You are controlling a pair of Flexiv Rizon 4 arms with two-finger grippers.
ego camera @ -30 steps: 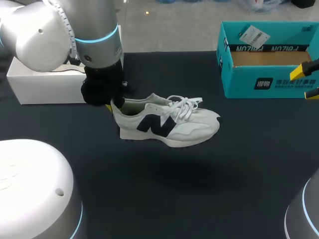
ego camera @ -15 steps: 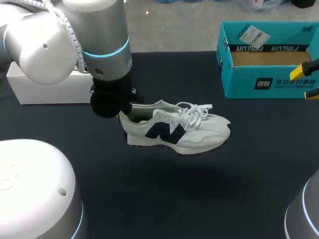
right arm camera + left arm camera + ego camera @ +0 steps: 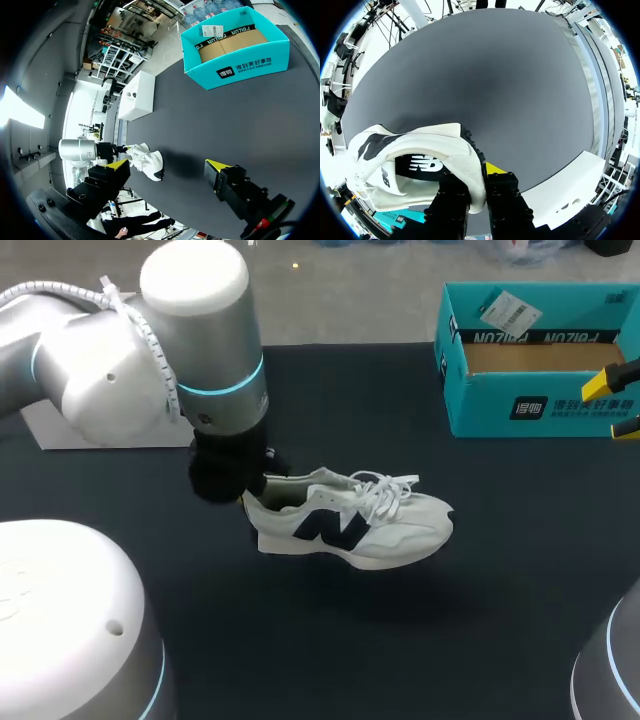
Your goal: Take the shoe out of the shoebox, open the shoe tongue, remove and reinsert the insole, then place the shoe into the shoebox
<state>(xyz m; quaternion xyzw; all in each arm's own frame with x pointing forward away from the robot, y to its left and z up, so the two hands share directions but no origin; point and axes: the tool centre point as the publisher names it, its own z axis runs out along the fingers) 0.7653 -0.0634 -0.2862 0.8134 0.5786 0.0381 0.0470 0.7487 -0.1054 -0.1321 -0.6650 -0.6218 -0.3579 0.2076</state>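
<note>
Shoe hangs, seemingly clear of the table, heel pinched by left gripper; right gripper gapes.

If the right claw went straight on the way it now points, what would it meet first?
Probably the bare black table: the open right claw points at it. The shoe is off to one side; depth is unclear.

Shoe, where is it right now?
In the head view the white sneaker is near the middle of the table, its heel pinched in the left tool, with the teal shoebox off to its right at the far edge.
</note>
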